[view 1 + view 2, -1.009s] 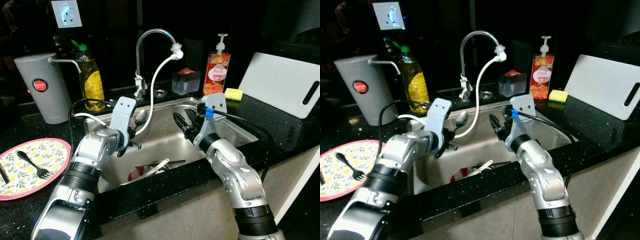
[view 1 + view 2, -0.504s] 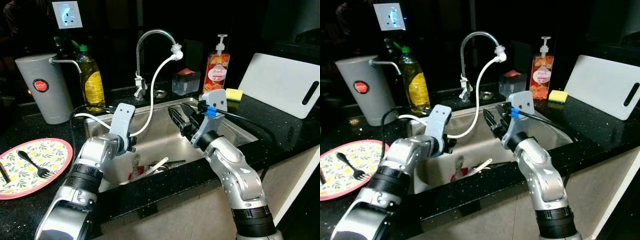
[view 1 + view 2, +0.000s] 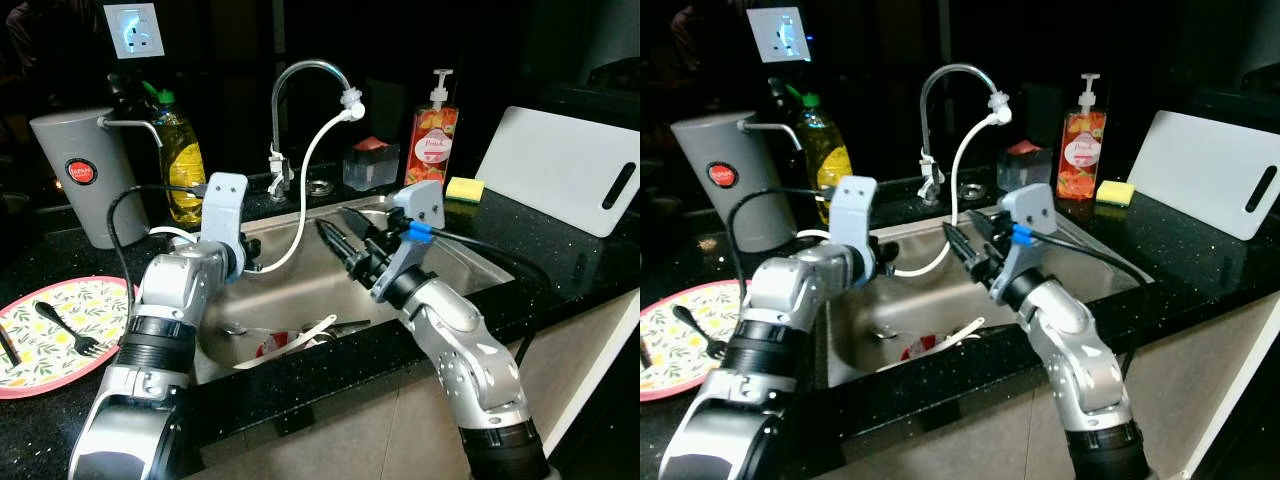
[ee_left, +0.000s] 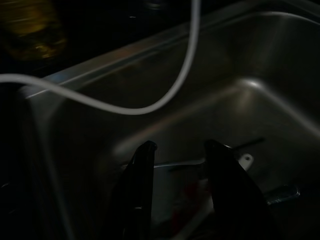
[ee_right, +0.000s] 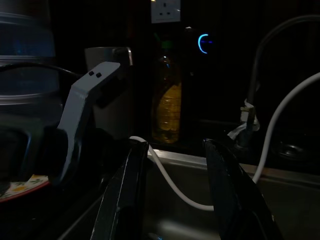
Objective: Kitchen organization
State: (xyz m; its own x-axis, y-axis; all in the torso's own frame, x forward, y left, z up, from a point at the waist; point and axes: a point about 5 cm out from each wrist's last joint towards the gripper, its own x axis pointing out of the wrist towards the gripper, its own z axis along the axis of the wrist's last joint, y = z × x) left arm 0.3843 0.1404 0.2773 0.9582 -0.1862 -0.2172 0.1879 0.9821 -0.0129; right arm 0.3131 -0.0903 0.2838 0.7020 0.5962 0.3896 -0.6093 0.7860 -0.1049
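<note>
hovering over sink [image 3: 470,262]: left gripper [image 4: 177,195] and right gripper [image 3: 340,230], both fingers apart, empty.

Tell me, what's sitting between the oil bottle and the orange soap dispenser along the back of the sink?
In the left eye view, the curved tap with its white hose, then a small clear container, stand between the oil bottle and soap dispenser.

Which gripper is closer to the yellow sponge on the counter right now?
Right. The right gripper hangs open over the steel sink, on the side toward the yellow sponge. The left gripper, also open, is at the sink's far left wall, much farther from the sponge.
</note>
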